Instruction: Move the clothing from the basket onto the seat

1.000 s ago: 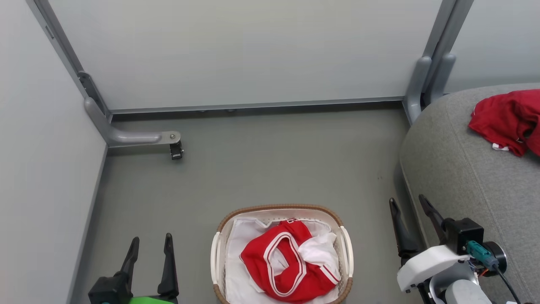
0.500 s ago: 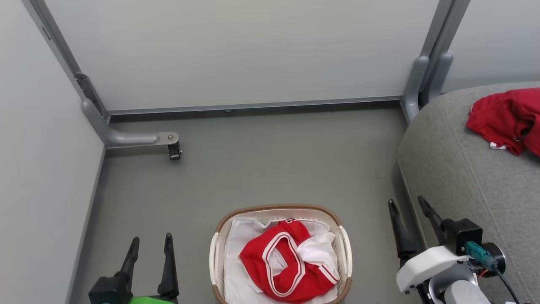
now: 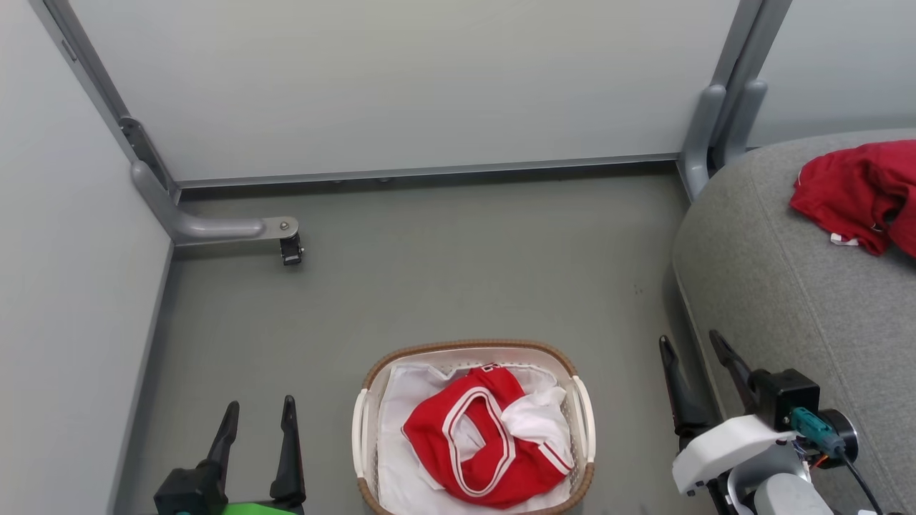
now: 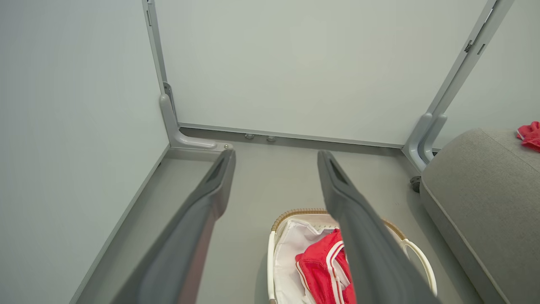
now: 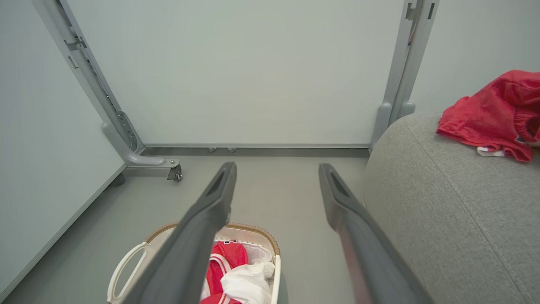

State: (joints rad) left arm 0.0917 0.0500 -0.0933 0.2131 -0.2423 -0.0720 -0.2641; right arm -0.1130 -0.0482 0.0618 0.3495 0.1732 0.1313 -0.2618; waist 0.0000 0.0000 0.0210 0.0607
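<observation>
A red garment with white stripe trim [image 3: 476, 447] lies crumpled in the white basket [image 3: 472, 348] with a brown rim, low in the head view; it shows too as clothing [image 4: 322, 270] and clothing [image 5: 223, 261] in the wrist views. A second red garment [image 3: 855, 193] rests on the grey seat [image 3: 787, 286] at right, seen also as a garment [image 5: 489, 114]. My left gripper [image 3: 259, 415] stands open and empty left of the basket. My right gripper [image 3: 693, 345] stands open and empty between basket and seat.
Pale partition panels close the space on the left and back. A grey metal foot with a caster [image 3: 290, 250] juts onto the floor at left. A grey post [image 3: 705, 136] stands by the seat's far corner. Grey floor [image 3: 465, 272] lies beyond the basket.
The whole head picture has shifted slightly, so the camera has moved. Neither gripper nor either garment has changed place.
</observation>
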